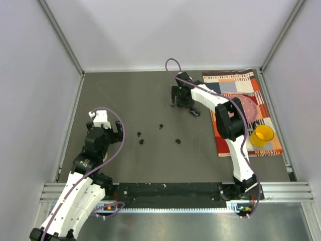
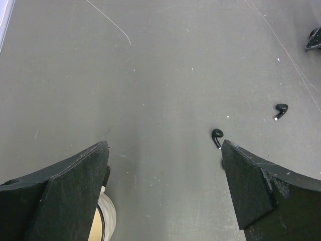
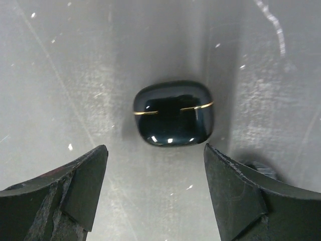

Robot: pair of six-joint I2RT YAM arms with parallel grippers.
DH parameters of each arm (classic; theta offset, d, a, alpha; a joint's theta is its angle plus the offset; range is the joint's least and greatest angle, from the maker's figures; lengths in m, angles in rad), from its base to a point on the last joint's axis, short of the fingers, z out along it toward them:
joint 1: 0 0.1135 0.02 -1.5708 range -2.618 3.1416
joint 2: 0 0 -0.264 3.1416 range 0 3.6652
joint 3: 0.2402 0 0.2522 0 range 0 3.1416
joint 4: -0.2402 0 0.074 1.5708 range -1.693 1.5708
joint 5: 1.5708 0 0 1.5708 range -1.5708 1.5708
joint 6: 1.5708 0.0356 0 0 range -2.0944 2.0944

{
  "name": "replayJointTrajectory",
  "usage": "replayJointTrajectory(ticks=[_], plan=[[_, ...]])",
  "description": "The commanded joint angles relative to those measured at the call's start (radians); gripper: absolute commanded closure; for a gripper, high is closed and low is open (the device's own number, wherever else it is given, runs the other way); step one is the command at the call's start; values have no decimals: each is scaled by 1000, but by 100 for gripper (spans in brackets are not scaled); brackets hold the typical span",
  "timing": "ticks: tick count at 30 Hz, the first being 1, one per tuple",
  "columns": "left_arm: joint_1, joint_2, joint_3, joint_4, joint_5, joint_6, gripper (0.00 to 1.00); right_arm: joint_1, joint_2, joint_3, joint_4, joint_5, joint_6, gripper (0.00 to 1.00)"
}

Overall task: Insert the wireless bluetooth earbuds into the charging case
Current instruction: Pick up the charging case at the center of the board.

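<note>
On the grey table: case shut, lying ahead of spread right jaws, earbuds loose

At the far middle of the table point(image 1: 125, 90) the right gripper point(image 1: 180, 102) is seen pointed down, jaws spread, nothing pinched. From the right wrist, the charging case point(image 3: 174, 113) is shown flat on the surface just beyond the right gripper point(image 3: 155, 149), in line with the gap and touched by neither finger. Its lid is closed, with a thin gold seam across it. From above a small black object point(image 1: 194, 111) is seen just beside the gripper, toward the cloth; what it is cannot be told.

Four earbuds point(image 1: 139, 134) are scattered mid-table, well apart from the case: two close together at left, one point(image 1: 160, 126) farther back, one point(image 1: 177, 141) nearest the right arm. None is in the case.

The left gripper point(image 1: 118, 131) is held raised at the left, jaws fully spread and empty. In the left wrist view one earbud point(image 2: 216, 134) lies just ahead of the right-hand fingertip of the left gripper point(image 2: 164, 146), another point(image 2: 281, 109) farther off.

A patchwork cloth point(image 1: 241, 83) with a yellow cup point(image 1: 262, 135) on it is noted at the right edge
</note>
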Motion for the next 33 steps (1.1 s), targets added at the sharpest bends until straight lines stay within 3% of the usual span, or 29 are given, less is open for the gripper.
replayJointTrajectory(ticks=[1, 6, 15, 23, 33], plan=[[7, -4, -5, 47, -16, 9, 1, -4, -82, 30, -2, 119, -52, 23], [9, -4, -5, 47, -16, 9, 1, -20, -79, 42, 4, 123, -14, 23], [10, -4, -8, 47, -20, 9, 1, -61, -94, 36, 124, -17, -314, 20], [13, 0, -7, 50, -8, 10, 1, -81, -56, 56, 123, -144, -301, 21], [18, 2, -8, 50, -11, 10, 1, -52, -7, 96, 100, -128, -295, 21]])
